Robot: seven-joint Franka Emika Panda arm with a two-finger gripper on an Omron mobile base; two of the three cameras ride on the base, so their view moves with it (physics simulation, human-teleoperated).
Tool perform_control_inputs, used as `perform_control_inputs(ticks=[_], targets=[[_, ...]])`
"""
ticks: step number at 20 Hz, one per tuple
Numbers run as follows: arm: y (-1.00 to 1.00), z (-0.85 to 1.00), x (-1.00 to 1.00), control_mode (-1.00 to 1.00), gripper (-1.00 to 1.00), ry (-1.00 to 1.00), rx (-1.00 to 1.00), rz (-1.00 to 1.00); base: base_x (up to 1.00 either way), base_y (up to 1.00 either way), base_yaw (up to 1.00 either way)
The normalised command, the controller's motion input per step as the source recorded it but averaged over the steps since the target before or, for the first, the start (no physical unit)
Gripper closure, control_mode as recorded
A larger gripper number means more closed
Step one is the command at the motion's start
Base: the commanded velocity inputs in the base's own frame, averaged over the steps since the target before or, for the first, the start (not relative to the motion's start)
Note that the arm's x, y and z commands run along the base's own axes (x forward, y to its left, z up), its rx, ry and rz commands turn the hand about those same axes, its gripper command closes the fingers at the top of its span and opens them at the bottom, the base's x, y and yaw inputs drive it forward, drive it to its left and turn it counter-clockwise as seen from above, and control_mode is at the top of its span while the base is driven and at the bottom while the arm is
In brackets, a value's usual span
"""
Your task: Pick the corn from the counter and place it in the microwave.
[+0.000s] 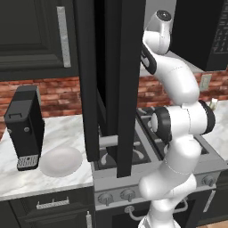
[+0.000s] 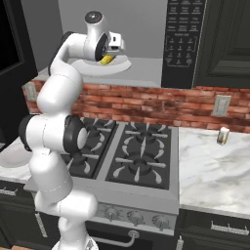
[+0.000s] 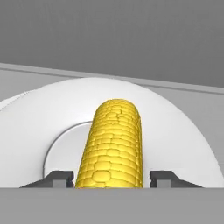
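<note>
Fingertips [image 3: 59, 178] sit either side of the corn [image 3: 112, 146] in the hand view, with a visible gap between each tip and the cob; reads as let go, jaws spread, not pinching; gripper [image 2: 110, 57] is inside the microwave [image 2: 146, 44] cavity in the right base view, cob under it over the white turntable plate [image 3: 175, 131]; cannot tell whether the cob is fully resting on the plate or just above it.

Risks, my read: cob is round and lies along the hand's axis, so it can roll sideways off the plate centre if a tip brushes it on retreat; a straight pull back along the cob should clear; any sideways sweep would drag it.

Room: grey cavity back wall close ahead, ceiling above the wrist, so exit is backward only; open microwave door [image 1: 111, 80] hangs tall and black just beside the arm in the left base view; elbow swing toward it could clip; stove [image 2: 132, 156] below, well apart.
</note>
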Motion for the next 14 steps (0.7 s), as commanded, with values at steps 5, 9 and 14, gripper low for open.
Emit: perform_control_inputs(ticks=[5, 9, 14], targets=[[-0.01, 0.00, -0.27, -1.00, -1.00, -0.01, 0.00, 0.00, 0.00, 0.00, 0.00], [0.00, 0.00, -0.82, -1.00, -1.00, -0.10, 0.02, -0.04, 0.00, 0.00, 0.00], [-0.04, -0.08, -1.00, -1.00, -1.00, -0.12, 0.07, -0.07, 0.00, 0.00, 0.00]])
